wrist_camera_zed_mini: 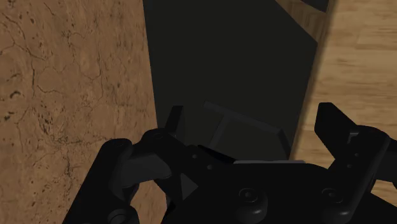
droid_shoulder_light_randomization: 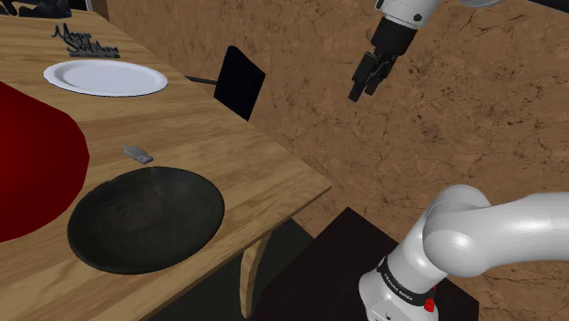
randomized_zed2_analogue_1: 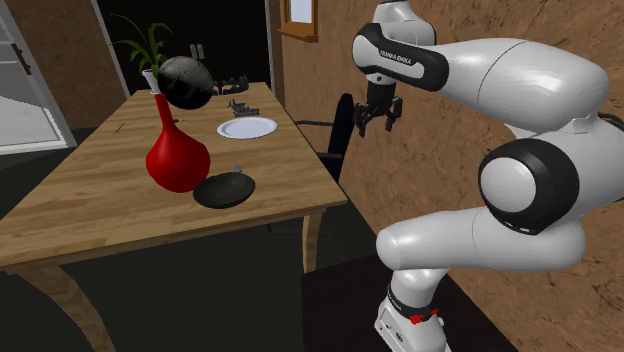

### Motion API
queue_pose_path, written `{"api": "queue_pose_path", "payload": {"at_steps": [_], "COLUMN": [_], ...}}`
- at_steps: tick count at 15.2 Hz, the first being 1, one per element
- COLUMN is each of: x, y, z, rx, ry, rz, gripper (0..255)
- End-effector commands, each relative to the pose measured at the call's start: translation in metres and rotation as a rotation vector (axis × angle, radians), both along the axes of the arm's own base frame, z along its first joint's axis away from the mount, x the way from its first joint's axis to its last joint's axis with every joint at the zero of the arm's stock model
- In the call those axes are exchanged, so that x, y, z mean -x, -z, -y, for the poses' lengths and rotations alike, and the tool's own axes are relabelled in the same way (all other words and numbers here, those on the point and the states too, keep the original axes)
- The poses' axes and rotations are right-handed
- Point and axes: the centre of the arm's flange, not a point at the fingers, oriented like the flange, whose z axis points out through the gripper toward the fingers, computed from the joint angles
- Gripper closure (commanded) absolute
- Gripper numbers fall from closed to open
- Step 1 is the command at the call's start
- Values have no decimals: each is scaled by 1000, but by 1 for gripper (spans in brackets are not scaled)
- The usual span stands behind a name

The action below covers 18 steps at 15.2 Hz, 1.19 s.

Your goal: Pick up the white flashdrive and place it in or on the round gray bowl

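A small pale grey flash drive (droid_shoulder_light_randomization: 139, 154) lies on the wooden table (droid_shoulder_light_randomization: 264, 169), just beyond the rim of a shallow, round, dark grey bowl (droid_shoulder_light_randomization: 146, 219). In the second exterior view the flash drive (randomized_zed2_analogue_1: 236, 167) sits beside the bowl (randomized_zed2_analogue_1: 223, 190), at the foot of the red vase. My gripper (droid_shoulder_light_randomization: 365, 88) hangs high in the air off the table's edge, above the floor and near the black chair. It is well away from both objects. Its fingers stand apart with nothing between them, as the wrist view shows (wrist_camera_zed_mini: 254, 121). The second exterior view has the gripper (randomized_zed2_analogue_1: 378, 120) just to the right of the chair's back.
A large red vase (droid_shoulder_light_randomization: 27, 164) stands close to the bowl. A white plate (droid_shoulder_light_randomization: 105, 77) and a small dark ornament (droid_shoulder_light_randomization: 84, 41) lie farther back. A black chair (droid_shoulder_light_randomization: 239, 80) stands against the table's edge. A brown wall (droid_shoulder_light_randomization: 456, 119) rises behind the arm.
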Motion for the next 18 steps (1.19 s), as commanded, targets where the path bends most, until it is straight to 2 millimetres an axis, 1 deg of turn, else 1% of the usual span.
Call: {"api": "queue_pose_path", "payload": {"at_steps": [1, 9, 18], "x": [0, -40, -92], "y": [0, 28, 59], "z": [0, -92, -194], "rx": [0, -17, -37], "ry": [0, 56, 119], "rz": [0, -16, -33], "gripper": [0, 0, 0]}}
